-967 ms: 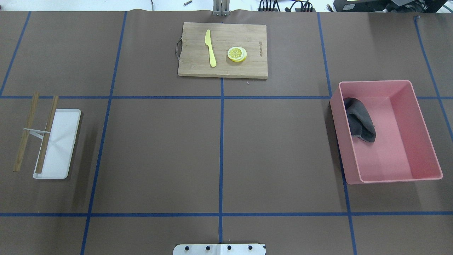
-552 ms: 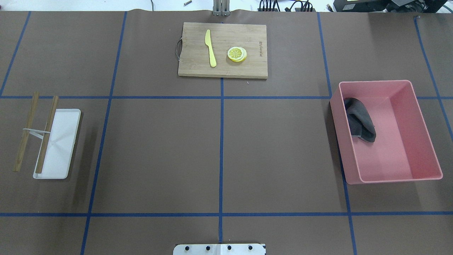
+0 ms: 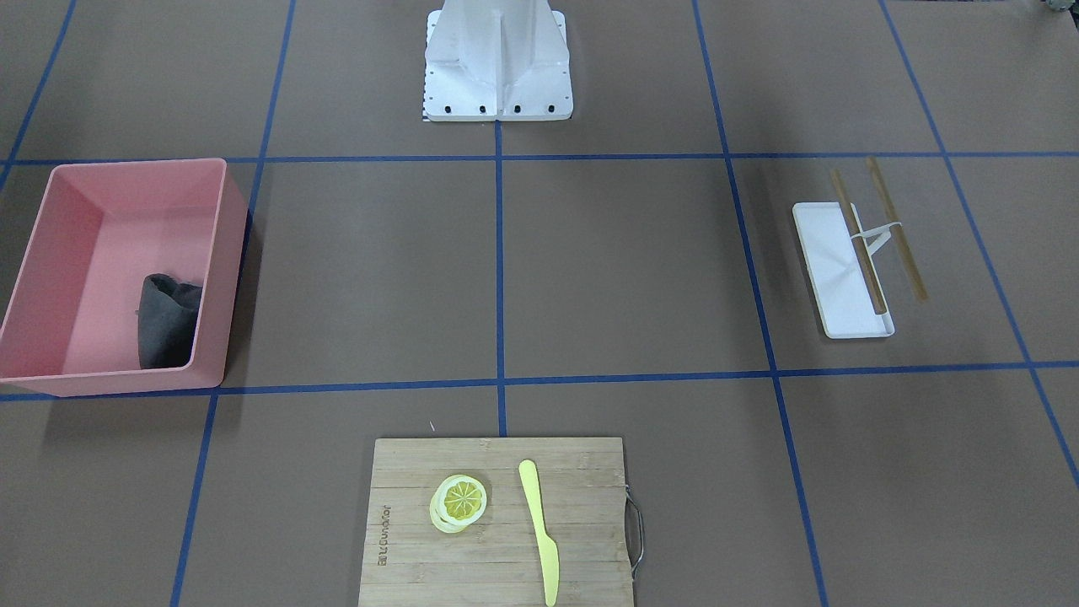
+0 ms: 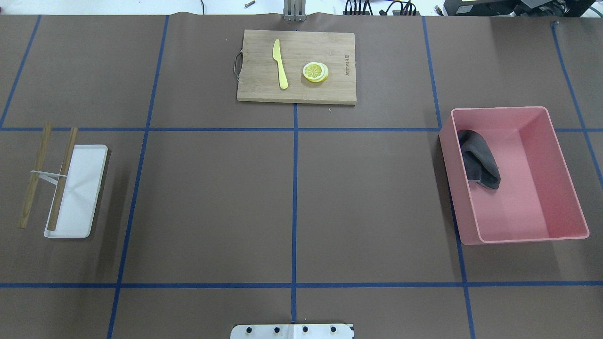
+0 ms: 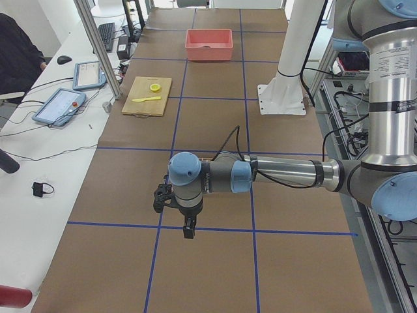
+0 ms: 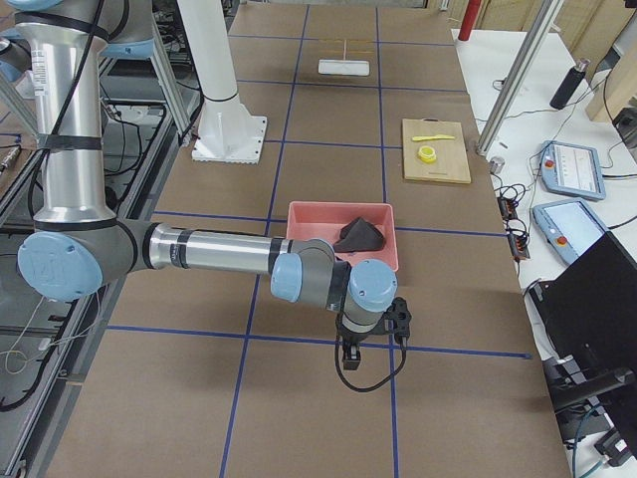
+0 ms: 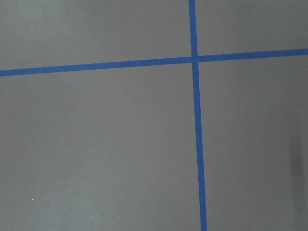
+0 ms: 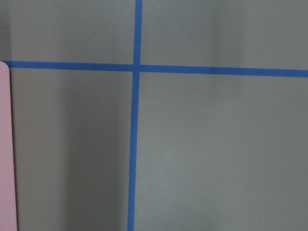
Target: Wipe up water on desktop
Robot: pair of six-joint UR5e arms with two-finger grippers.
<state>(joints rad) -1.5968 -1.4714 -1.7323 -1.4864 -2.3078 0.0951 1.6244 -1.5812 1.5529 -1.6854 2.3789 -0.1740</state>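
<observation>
The desktop (image 4: 212, 197) is a matte brown top with a grid of blue tape lines; I see no water on it. A dark grey cloth (image 4: 480, 160) lies crumpled in a pink bin (image 4: 565, 174) at the right, and also shows in the front view (image 3: 169, 320). My left gripper (image 5: 189, 231) shows only in the exterior left view, hanging over the table's left end. My right gripper (image 6: 350, 358) shows only in the exterior right view, nearer the camera than the pink bin (image 6: 309, 224). I cannot tell whether either is open or shut. Both wrist views show only bare brown top and tape, save for the pink bin's edge in the right one.
A bamboo cutting board (image 4: 254, 84) at the far middle holds a yellow knife (image 4: 281, 63) and lemon slices (image 4: 315, 72). A white tray (image 4: 82, 188) with two wooden sticks (image 4: 34, 176) lies at the left. The robot's base (image 3: 497, 67) stands at the near edge.
</observation>
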